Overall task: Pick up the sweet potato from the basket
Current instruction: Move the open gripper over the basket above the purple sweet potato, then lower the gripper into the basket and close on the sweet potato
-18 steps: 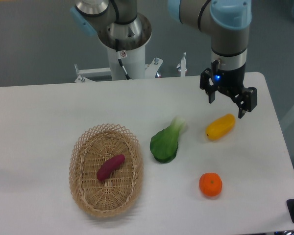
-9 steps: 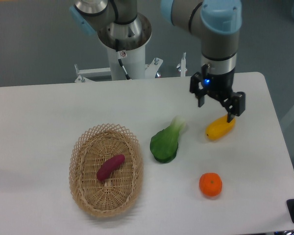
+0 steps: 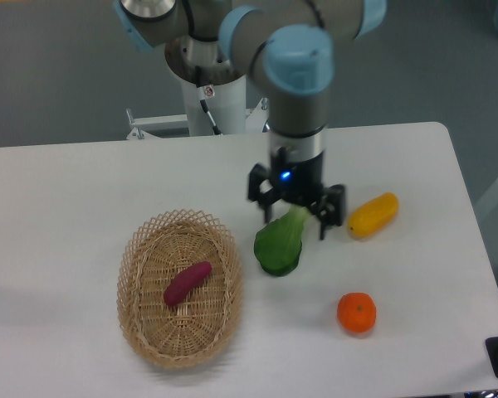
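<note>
Handling: sweet potato prob. light, stiff, smooth skin, so may slip; best grip is across the mid-section, jaws square to its long axis, not on the tapered tips.
Look: small magenta-purple tuber, finger-like, lying diagonally.
Location: inside basket, approx. centre of its floor, clear of the rim.
Gripper: fingers spread wide, holding nothing; hangs over the stalk end of the green leafy veg, right of the basket, not yet above the tuber.
Others: yellow veg, orange further right.
</note>
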`<state>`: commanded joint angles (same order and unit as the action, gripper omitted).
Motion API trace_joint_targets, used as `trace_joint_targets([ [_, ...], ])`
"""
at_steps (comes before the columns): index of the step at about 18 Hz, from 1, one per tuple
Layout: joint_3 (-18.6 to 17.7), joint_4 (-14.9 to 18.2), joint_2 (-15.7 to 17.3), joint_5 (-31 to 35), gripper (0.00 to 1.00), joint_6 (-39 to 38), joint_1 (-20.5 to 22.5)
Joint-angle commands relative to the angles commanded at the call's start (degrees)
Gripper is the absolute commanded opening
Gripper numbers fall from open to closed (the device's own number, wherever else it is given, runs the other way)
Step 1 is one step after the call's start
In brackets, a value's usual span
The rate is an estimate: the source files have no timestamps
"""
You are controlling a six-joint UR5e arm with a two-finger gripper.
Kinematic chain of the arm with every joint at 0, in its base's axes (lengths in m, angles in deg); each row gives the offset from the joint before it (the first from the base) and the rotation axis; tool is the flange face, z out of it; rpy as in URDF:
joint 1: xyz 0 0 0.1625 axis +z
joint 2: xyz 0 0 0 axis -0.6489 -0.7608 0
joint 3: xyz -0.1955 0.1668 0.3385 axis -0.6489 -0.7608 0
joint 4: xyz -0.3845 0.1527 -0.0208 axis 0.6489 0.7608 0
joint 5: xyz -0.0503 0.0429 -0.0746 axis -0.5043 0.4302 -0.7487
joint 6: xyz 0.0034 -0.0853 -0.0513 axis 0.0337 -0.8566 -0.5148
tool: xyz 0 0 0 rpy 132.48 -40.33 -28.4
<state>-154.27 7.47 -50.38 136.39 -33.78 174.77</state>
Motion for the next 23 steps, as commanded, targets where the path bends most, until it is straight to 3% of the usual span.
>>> trace_joint_targets([
  [14,0.78,-2.37,-11.6,0.7,1.0,1.76,-8.36],
  [23,-0.62,-2.38,-13.18,0.88,1.0,1.59,-10.29],
])
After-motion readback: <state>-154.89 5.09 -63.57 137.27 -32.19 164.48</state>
